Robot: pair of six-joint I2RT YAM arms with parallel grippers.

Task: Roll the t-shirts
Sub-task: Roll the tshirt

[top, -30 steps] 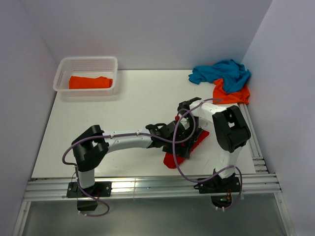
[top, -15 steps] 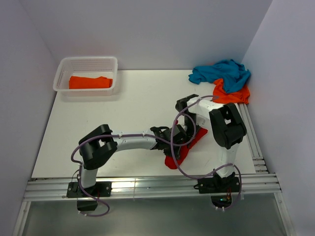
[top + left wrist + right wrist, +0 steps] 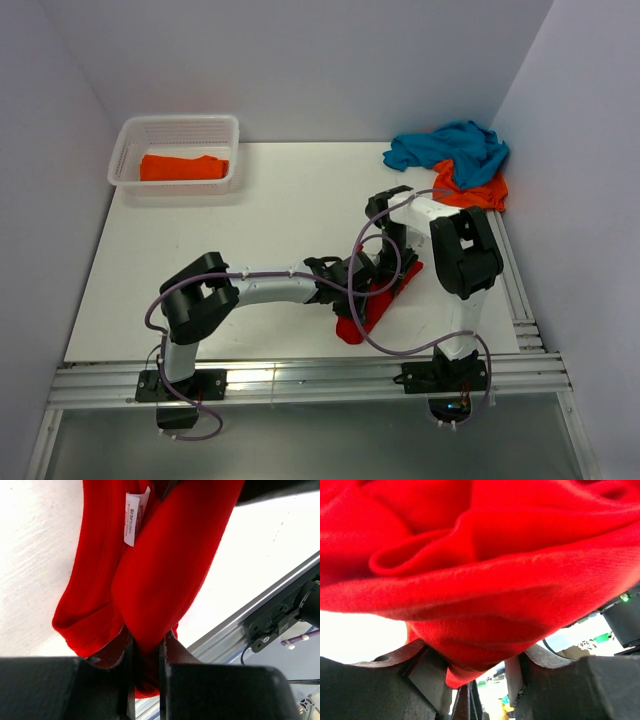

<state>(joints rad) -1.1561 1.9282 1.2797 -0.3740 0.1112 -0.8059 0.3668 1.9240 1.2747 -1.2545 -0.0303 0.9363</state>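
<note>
Judging by how things lay, the rolling of the red t-shirt (image 3: 350,322) was taken to be the step in hand: it was bunched into a long, loose bundle on the table (image 3: 270,210), right of centre and low in the top view, with both arms met over it. The left gripper (image 3: 146,650) was seen drawn narrow and pinched on a fold of the red cloth, below a white label (image 3: 132,520). The right gripper (image 3: 472,672) was seen with its jaws set partly apart and red cloth bulging between them; whether that cloth was gripped or merely lying there could not be told. For the next move, a firm hold at one end and an even turning of the cloth would be called for, so that the roll is kept tight. The white basket (image 3: 125,150), at upper left, was found to hold one orange t-shirt (image 3: 182,167), laid as a compact strip. At upper right, a teal t-shirt (image 3: 450,145) and a second orange one (image 3: 475,192) were heaped together, not yet rolled.
</note>
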